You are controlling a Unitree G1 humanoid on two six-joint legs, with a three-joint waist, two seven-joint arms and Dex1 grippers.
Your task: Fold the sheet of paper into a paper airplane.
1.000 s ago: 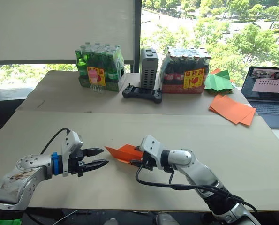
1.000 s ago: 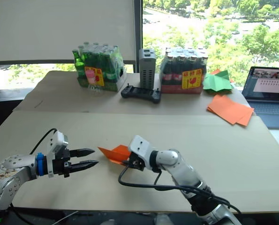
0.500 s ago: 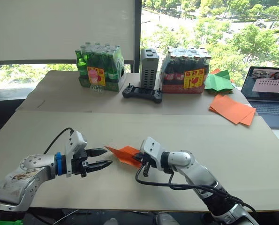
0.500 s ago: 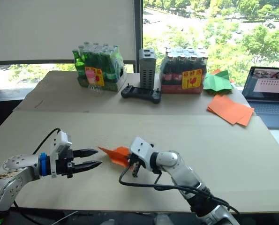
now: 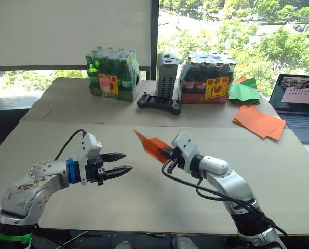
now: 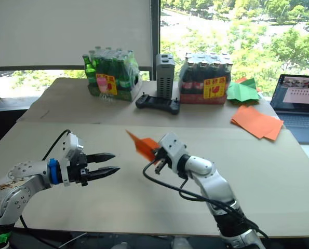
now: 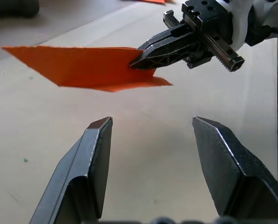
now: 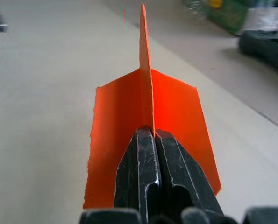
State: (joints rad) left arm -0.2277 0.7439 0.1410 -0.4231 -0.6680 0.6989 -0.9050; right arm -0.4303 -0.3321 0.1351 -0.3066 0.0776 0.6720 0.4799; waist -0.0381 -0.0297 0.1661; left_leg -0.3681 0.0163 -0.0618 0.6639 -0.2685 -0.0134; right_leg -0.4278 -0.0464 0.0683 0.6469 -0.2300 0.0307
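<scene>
Holding paper airplane point(image 5: 151, 146) aloft over surface point(image 5: 279, 171), right gripper point(image 5: 164, 152) clamped on its tail.
Orange, slim pointed wedge w/ centre fold upright; left gripper point(image 5: 124, 163) open, empty, nearby. Bottle-pack labels point(image 5: 215, 87) unreadable.

The left arm reaches forward low over the table, forearm bent inward, and the left gripper point(image 5: 120, 163) points toward the right arm with its two black fingers point(image 7: 94, 158) spread apart and nothing between them. The right arm bends at the elbow and angles up and inward, wrist raised. The right gripper point(image 5: 166, 152) has its fingers point(image 8: 139, 172) pressed together, pinching the rear keel of the paper airplane point(image 5: 150, 145), held clear above the table.
</scene>
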